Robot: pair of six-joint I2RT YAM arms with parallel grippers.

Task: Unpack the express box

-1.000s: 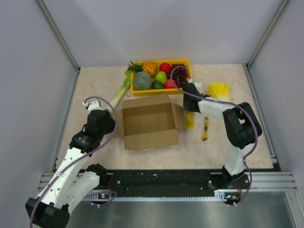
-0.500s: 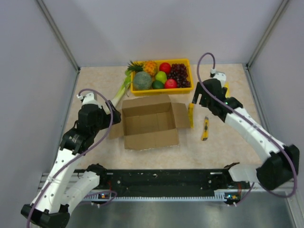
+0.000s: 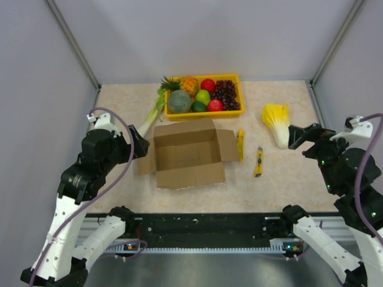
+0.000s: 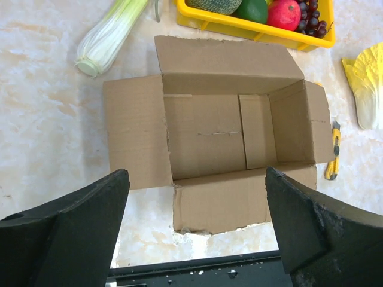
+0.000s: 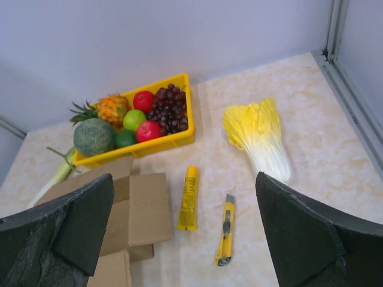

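The express box (image 3: 188, 156) is a brown cardboard carton lying in the middle of the table with its flaps spread open. Nothing shows inside it in the left wrist view (image 4: 203, 134). My left gripper (image 3: 135, 144) hovers to the box's left, open and holding nothing; its camera looks down on the box between the wide fingers (image 4: 196, 179). My right gripper (image 3: 298, 136) is raised at the far right, well away from the box, open and holding nothing (image 5: 184, 179). In the right wrist view only the box's right part (image 5: 134, 206) shows.
A yellow tray (image 3: 203, 115) of fruit stands behind the box. A leek (image 3: 151, 116) lies at its back left. Right of the box lie a yellow tube (image 3: 240, 144), a yellow utility knife (image 3: 258, 161) and a yellow-white cabbage (image 3: 276, 122).
The right arm swung away from the box's right flap to the far right and rose. The left arm rose. Both grippers opened wide.
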